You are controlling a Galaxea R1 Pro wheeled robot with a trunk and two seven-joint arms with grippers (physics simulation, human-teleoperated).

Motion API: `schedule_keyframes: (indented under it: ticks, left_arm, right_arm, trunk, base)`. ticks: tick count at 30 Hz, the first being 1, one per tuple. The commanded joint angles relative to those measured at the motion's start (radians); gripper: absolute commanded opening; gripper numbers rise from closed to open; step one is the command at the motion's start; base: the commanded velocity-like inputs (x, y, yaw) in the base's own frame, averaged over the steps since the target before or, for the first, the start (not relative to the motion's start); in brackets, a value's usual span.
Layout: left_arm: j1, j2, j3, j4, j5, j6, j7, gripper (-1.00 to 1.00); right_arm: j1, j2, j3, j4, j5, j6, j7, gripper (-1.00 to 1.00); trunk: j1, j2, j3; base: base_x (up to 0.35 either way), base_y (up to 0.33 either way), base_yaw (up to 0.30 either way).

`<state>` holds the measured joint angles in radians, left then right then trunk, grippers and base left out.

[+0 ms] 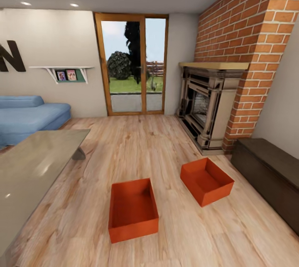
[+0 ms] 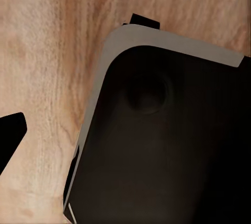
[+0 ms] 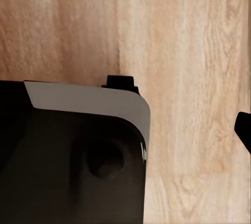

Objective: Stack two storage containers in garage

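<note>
Two red-orange storage containers point(image 1: 133, 209) point(image 1: 206, 180) sit apart on the living room's wood plank floor point(image 1: 124, 146), between a grey table point(image 1: 29, 167) and the brick fireplace point(image 1: 207, 105). Each wrist view looks down past the robot's dark base point(image 2: 167, 145) at planks, so the state of either gripper cannot be told.

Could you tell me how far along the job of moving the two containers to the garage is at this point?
Nothing looks done yet: both storage containers, the nearer one and the farther one, sit apart and empty on the living room's wood floor. Nothing is in hand. Carrying both to the garage and stacking them remains.
</note>
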<state>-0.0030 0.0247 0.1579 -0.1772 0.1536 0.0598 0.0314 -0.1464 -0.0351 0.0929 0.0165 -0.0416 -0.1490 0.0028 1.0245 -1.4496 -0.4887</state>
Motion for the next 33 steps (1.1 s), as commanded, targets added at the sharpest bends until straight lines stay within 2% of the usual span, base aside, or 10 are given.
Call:
schedule_keyframes:
  ticks: [1, 12, 33]
  left_arm:
    - [0.0, 0.0, 0.0, -0.002, 0.011, 0.006, 0.002, 1.0]
    - [0.0, -0.002, 0.0, -0.002, 0.011, 0.0, 0.002, 1.0]
    - [0.0, -0.002, 0.0, -0.004, 0.01, -0.006, 0.002, 1.0]
  right_arm:
    - [-0.001, 0.0, 0.008, 0.002, -0.004, -0.004, 0.0, 1.0]
    - [-0.001, 0.0, 0.008, 0.001, -0.004, -0.006, 0.0, 1.0]
    - [-0.001, 0.0, 0.011, 0.002, -0.002, -0.006, 0.002, 1.0]
  trunk:
    - [0.001, 0.0, -0.001]
    - [0.001, 0.0, -0.005]
    - [0.001, 0.0, -0.005]
  base:
    - [0.321, -0.131, 0.271]
    - [0.322, -0.124, 0.24]
    - [0.303, 0.022, 0.006]
